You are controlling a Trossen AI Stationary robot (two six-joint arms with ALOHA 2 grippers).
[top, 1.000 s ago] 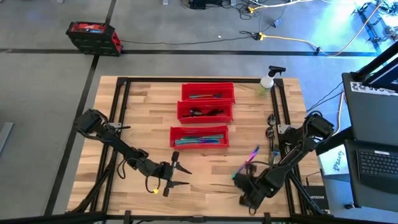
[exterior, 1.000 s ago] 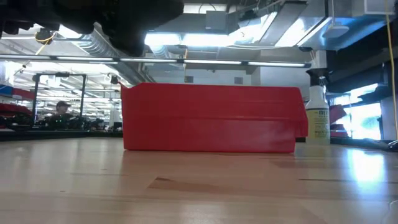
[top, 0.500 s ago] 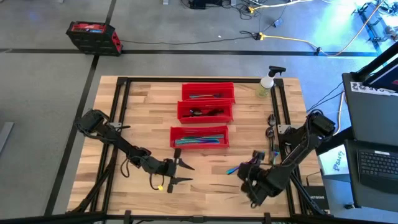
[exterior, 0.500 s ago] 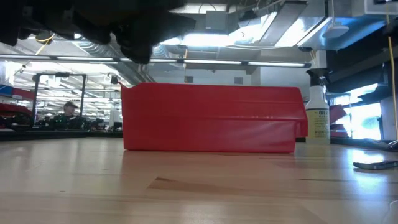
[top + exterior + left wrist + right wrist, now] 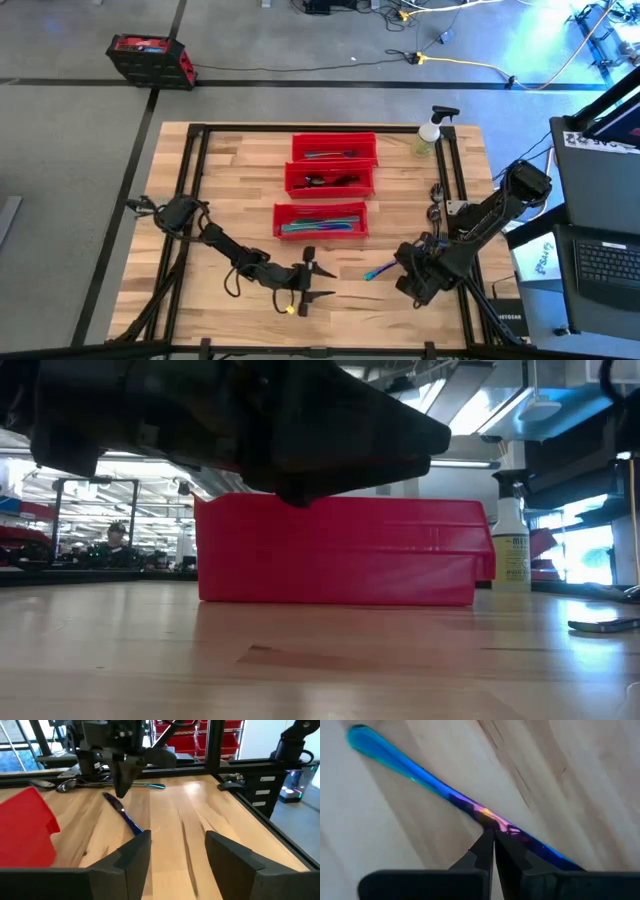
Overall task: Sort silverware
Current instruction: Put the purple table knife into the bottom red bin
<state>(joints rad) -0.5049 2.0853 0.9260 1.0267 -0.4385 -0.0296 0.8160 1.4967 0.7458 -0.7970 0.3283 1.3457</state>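
Observation:
My right gripper (image 5: 397, 265) is shut on a slim blue-purple-teal piece of silverware (image 5: 379, 270) over the table's near right part. My left gripper (image 5: 318, 281) stands open just to its left, low over the wood, pointing level at that piece (image 5: 122, 812), nothing between its fingers. Three red bins (image 5: 320, 207) stand in a row at the table's middle, each with silverware inside. More silverware (image 5: 437, 212) lies by the right frame rail. My right gripper pinches the piece's slim shaft (image 5: 479, 814) between its two fingertips, with the long teal end (image 5: 365, 737) sticking out to one side. The fingers come steeply from above and lie across it. The piece hangs tilted over the wood, its teal end casting a shadow apart from it.
A clear spray bottle (image 5: 428, 136) stands at the far right corner. A black frame rail (image 5: 455, 200) runs along the right edge. In the low view a dark flat piece (image 5: 605, 625) lies on the wood at the right. Bare wood lies between the two grippers and the nearest bin.
My left gripper has gone toward the table's right edge and sunk lower, still open. My right gripper has drawn toward the far edge and turned its wrist, still shut on the piece, whose teal end has swung to point more toward the table's left.

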